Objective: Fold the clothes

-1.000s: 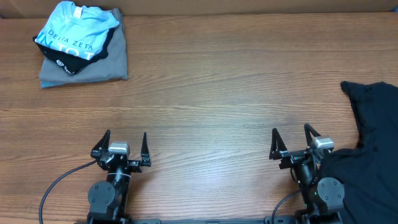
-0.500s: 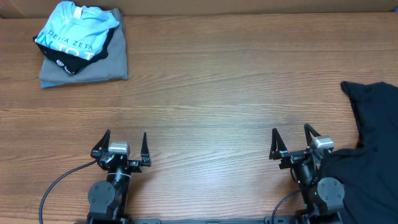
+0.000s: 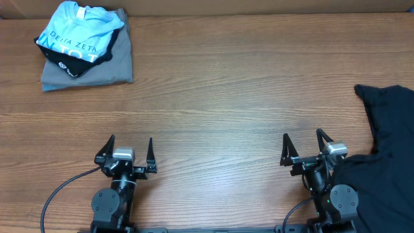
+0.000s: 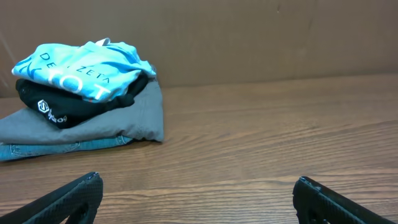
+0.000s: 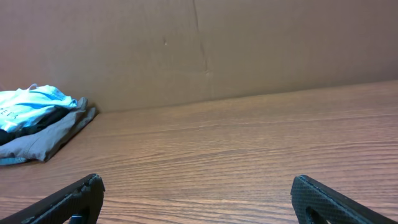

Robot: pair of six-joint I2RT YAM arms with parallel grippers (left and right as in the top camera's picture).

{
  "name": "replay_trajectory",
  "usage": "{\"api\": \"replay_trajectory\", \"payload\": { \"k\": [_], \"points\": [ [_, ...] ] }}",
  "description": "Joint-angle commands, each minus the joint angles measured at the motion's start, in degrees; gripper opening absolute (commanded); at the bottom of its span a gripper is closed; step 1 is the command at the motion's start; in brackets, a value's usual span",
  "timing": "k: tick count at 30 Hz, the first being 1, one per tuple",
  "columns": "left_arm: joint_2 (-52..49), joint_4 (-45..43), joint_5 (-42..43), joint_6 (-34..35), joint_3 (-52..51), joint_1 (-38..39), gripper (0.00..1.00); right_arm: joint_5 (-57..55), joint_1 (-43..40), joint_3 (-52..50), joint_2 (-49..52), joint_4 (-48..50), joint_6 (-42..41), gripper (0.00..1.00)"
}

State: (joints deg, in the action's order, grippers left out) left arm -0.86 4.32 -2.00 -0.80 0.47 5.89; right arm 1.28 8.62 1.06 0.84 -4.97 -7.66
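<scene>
The black T-shirt (image 3: pixel 391 123) lies rumpled at the table's (image 3: pixel 226 97) 4 o'clock edge, beside the right gripper (image 3: pixel 301 136), and looks light and limp, so pinching a hem corner seems best; that gripper and the left gripper (image 3: pixel 130 139) both stand released, empty.

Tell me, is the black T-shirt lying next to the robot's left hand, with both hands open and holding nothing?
Not quite. The black T-shirt lies crumpled next to the right hand, not the left hand. The overhead view shows it. The rest is right: both hands are open and holding nothing.
</scene>
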Motion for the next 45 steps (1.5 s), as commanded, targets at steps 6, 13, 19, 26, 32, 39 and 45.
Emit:
{"api": "replay_trajectory", "payload": {
  "k": [6,13,19,26,32,39,45],
  "points": [
    [0.6,-0.2,-0.5,-0.1,-0.2,-0.3,1.00,-0.5,-0.3,-0.6,-0.7,0.6,0.0,1.00],
    [0.6,-4.0,-0.8,-0.1,-0.2,-0.3,1.00,3.1,-0.3,-0.5,-0.7,6.6,-6.7,1.00],
    [0.6,-15.8,0.0,-0.1,-0.2,-0.3,1.00,3.4,-0.3,2.8,-0.7,11.6,-8.9,1.00],
    [-0.8,-9.0,0.5,-2.4,8.8,-0.3,1.00,3.3,-0.3,13.1,2.1,-1.8,-8.7,1.00],
    [-13.5,6.3,0.1,-4.0,25.8,-0.3,1.00,3.6,-0.3,27.3,15.5,-18.9,-8.9,1.00],
    [-36.1,18.8,0.7,-3.9,48.3,-0.3,1.00,6.4,-0.3,50.6,39.8,-36.7,-9.8,1.00],
    [-54.8,36.7,5.4,-3.2,70.1,-0.3,1.00,13.4,-0.3,72.0,61.0,-53.7,-6.7,1.00]
  ]
}}
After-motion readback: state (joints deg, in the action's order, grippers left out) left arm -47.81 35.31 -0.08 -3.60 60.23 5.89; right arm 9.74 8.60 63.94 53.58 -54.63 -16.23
